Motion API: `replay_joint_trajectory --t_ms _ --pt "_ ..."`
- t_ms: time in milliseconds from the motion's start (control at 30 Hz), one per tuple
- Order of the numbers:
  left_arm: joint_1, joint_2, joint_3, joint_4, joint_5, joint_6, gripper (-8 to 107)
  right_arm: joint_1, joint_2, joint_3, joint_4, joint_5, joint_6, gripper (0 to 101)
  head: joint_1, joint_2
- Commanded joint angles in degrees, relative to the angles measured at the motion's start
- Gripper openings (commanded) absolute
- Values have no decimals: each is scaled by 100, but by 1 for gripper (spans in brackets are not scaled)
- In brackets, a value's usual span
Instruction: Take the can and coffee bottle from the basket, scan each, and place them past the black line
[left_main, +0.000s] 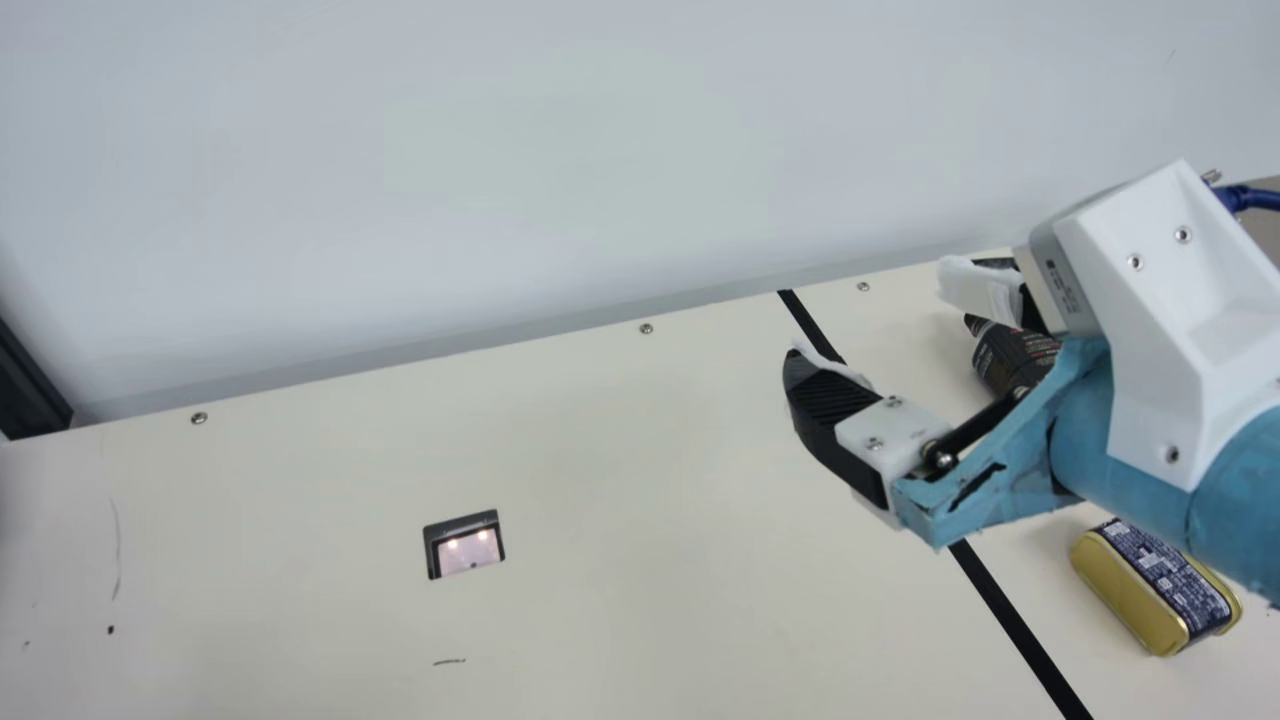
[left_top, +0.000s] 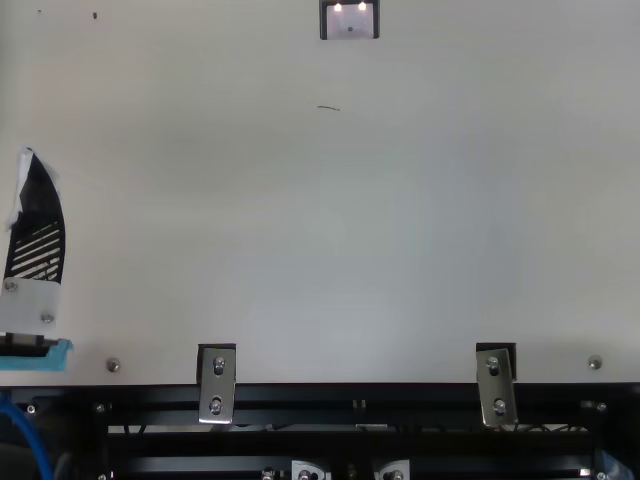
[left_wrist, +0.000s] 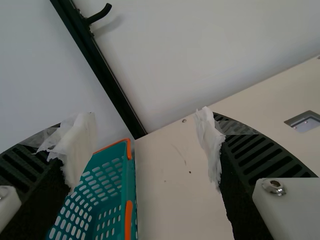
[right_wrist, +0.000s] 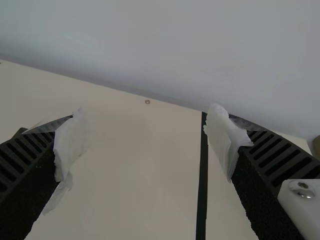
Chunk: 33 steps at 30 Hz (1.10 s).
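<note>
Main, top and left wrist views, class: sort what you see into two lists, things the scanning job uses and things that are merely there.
Part of the job:
- can
- coffee bottle
- basket
- scanner window
- black line

Merely there:
- wall-side hook
- metal bracket
- table screw
- pen mark

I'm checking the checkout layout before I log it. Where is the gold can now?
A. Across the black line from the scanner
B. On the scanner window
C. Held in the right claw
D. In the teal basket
A: the can lies to the right of the black line in the main view, while the scanner is to the line's left.
</note>
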<state>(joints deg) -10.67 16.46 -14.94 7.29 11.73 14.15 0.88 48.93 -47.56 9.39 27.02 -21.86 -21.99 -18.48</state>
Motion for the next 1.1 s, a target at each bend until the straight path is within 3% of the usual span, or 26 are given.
replay_joint_trajectory --t_ms 0,200,400,600,967,1000,1067 --pt "0 0 0 0 0 0 90 34 1 -4 -70 -2 77 101 -162 5" --pt "0 0 -10 0 2 0 90 -1 -125 -17 -142 138 276 101 -162 5" --pt "0 0 -10 0 2 0 90 -129 -647 205 -118 255 559 101 -162 5" --pt "0 0 -10 0 2 0 90 -237 -1365 781 4 236 858 101 -162 5" --pt "0 0 -10 0 2 0 90 -414 -2672 2181 35 127 1128 101 -162 5" --pt "0 0 -10 0 2 0 90 -392 -2455 1910 48 159 1109 101 -162 5" --pt "0 0 -10 0 2 0 90 -412 -2639 2120 48 139 1126 101 -162 5"
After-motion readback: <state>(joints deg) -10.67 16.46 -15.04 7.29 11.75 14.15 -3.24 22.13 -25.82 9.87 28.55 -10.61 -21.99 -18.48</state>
